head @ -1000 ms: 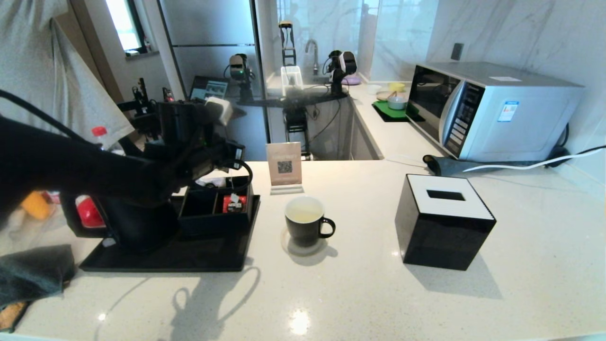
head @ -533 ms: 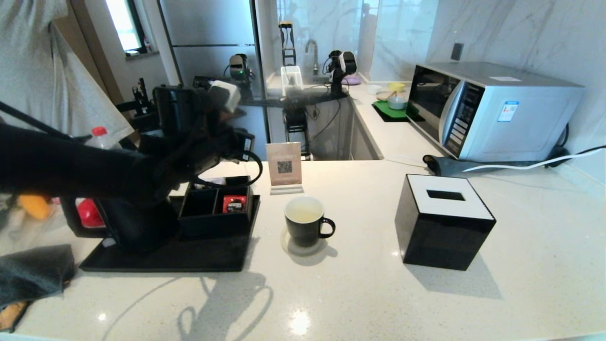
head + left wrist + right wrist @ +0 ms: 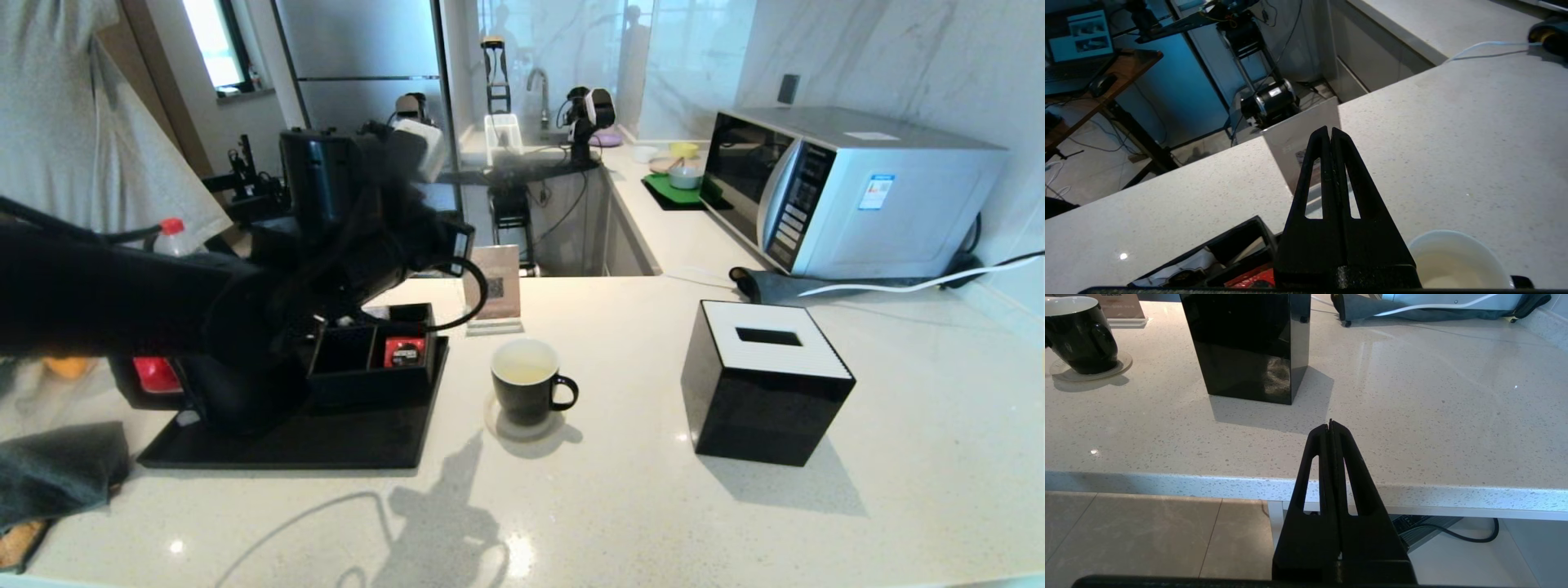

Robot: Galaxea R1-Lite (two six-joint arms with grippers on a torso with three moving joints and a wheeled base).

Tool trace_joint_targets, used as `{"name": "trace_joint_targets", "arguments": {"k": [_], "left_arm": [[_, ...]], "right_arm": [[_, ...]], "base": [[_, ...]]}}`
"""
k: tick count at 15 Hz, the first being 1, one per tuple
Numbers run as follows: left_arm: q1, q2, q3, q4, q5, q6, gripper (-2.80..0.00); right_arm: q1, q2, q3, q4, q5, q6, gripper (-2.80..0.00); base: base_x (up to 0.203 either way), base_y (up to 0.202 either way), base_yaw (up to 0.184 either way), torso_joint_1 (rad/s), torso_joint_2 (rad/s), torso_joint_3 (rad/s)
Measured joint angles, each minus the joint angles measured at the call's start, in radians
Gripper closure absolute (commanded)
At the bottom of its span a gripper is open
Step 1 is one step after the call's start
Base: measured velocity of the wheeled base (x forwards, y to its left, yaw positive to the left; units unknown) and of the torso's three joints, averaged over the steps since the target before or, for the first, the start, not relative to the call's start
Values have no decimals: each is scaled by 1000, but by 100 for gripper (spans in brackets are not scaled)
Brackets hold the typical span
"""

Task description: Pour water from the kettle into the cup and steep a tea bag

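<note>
QR code on card stand [image 3: 496, 287] — wording unreadable

Counter [image 3: 620, 506]: pale speckled stone-look, polished, throws glare spots. Cup [image 3: 526, 384]: glossy black outside, smooth white glazed inside w/ pale yellowish water [image 3: 522, 372]. Tissue box [image 3: 763, 396]: mirror-gloss black sides, matt white ribbed top. Tray [image 3: 326, 445]: matt black, smooth. Kettle [image 3: 237, 392]: matt black plastic look. Microwave [image 3: 849, 192]: brushed silver metal body, dark glossy door. Cloth [image 3: 57, 469]: dark, soft, crumpled fabric. Left gripper [image 3: 1330, 132] and right gripper [image 3: 1330, 424]: matt black plastic, fine-grained.
</note>
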Motion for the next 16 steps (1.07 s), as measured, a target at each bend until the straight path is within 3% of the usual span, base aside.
{"name": "trace_joint_targets", "arguments": {"k": [16], "left_arm": [[-58,-145,169,4,0,0,0]], "right_arm": [[0,0,0,0,0,0,0]], "base": [[0,0,0,0,0,0]]}}
